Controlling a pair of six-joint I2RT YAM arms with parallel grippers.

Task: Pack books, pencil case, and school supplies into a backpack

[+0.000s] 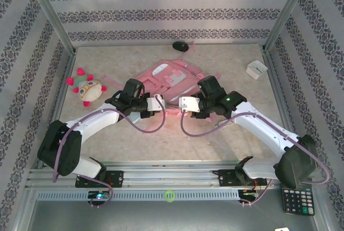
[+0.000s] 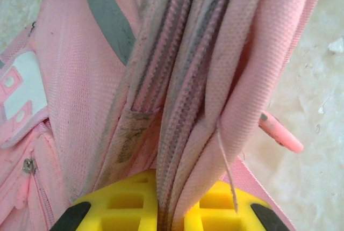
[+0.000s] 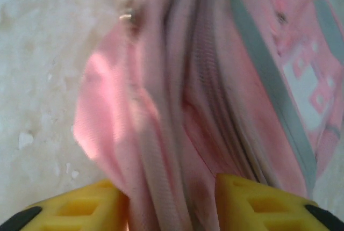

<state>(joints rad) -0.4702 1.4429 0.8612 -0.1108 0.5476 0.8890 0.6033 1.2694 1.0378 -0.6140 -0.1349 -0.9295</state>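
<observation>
The large pink backpack (image 1: 171, 76) lies mid-table, pale-panelled front up, its near zippered edge (image 2: 177, 96) gathered into tight, grubby folds.

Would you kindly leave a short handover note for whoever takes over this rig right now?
The left gripper has its jaws shut on the backpack, at its near zipped edge.
The right gripper has its jaws open around that edge.
The backpack lies on the table, front pockets up.
Done: unclear; what is inside cannot be told.
To do: check contents, then finish packing.
</observation>
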